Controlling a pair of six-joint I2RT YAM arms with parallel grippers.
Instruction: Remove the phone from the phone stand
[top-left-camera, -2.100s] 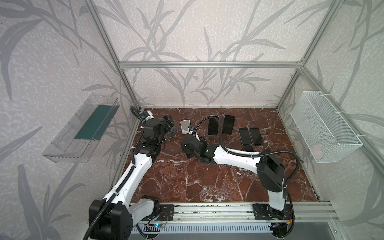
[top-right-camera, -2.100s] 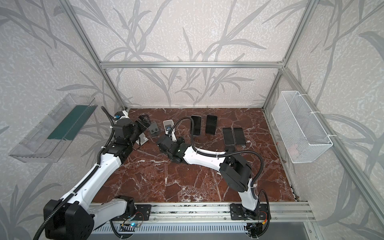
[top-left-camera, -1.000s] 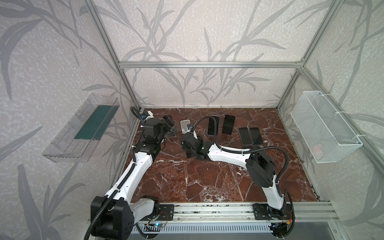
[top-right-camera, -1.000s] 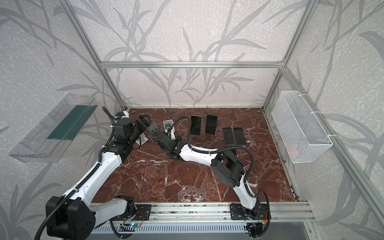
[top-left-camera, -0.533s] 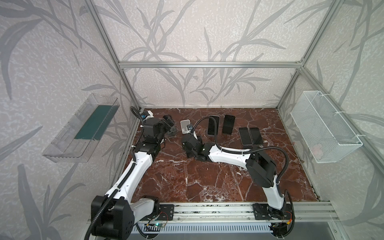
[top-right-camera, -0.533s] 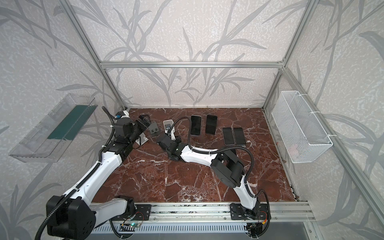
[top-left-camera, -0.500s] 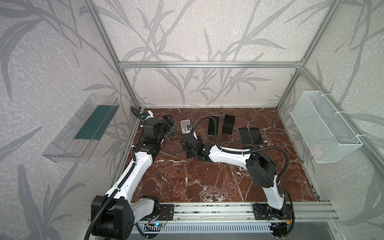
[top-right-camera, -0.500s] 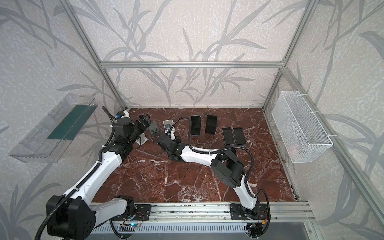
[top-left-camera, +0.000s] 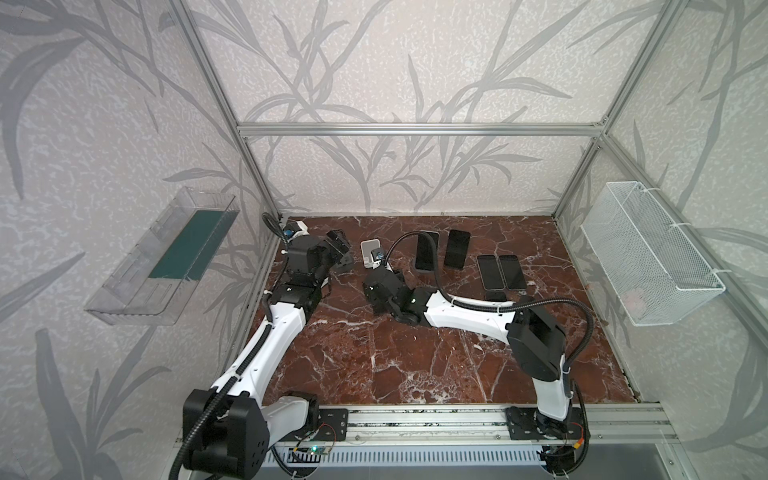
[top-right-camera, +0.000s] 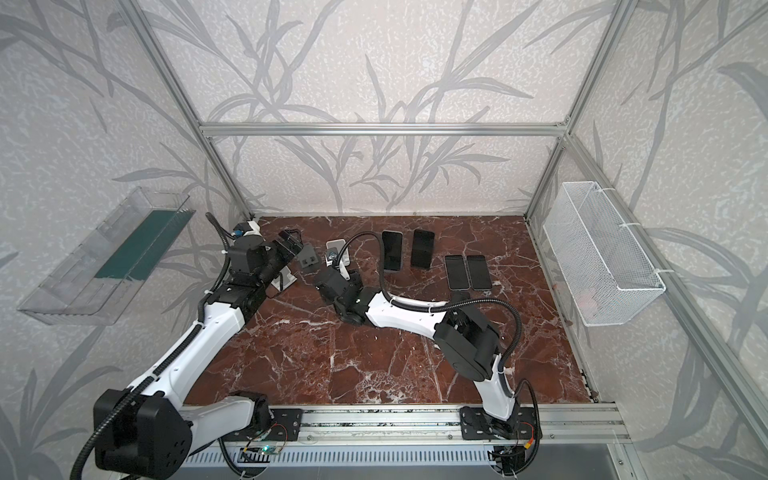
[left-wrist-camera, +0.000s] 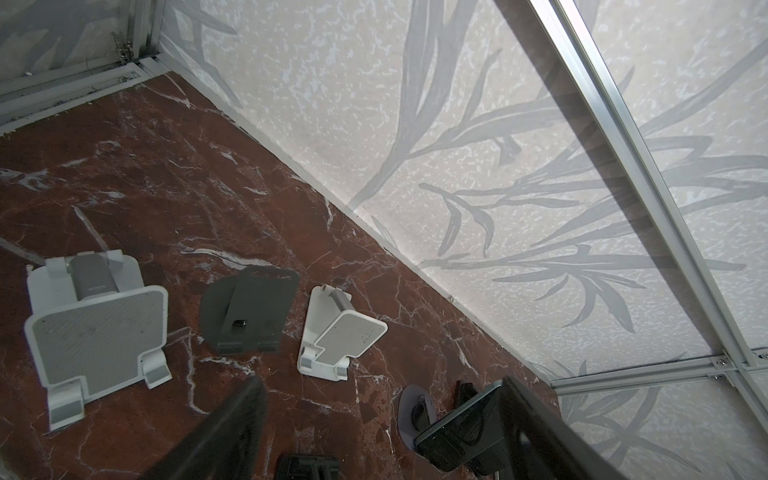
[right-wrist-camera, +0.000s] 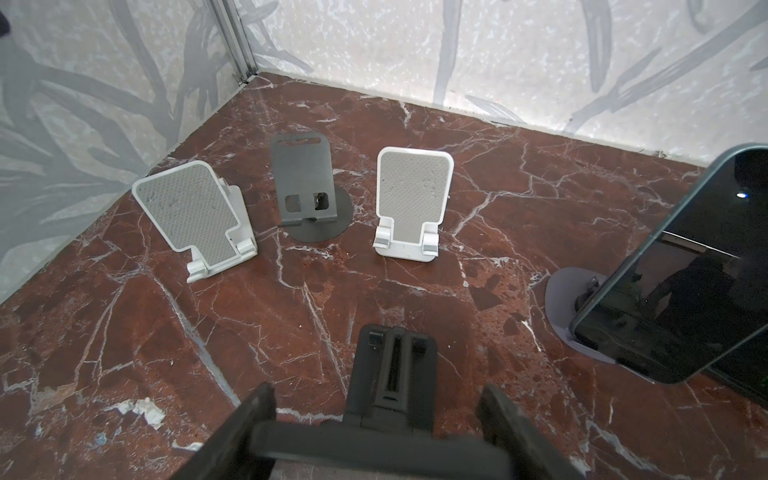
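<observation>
Marble worktop. On it the black stand carries a dark slab, judged to be the phone, its long axis leaning back along the stand. The right end effector, the nearer, clamps the phone's width from in front. The left end effector gapes empty, well left of the stand.

Leaf-patterned walls, red marble floor

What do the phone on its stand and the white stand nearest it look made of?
Phone: glossy dark glass front, going by its reflections; smooth dark rim, metal or plastic, unclear. White stand: seemingly matte white plastic, with a grey dimpled pad, perhaps rubber.
</observation>
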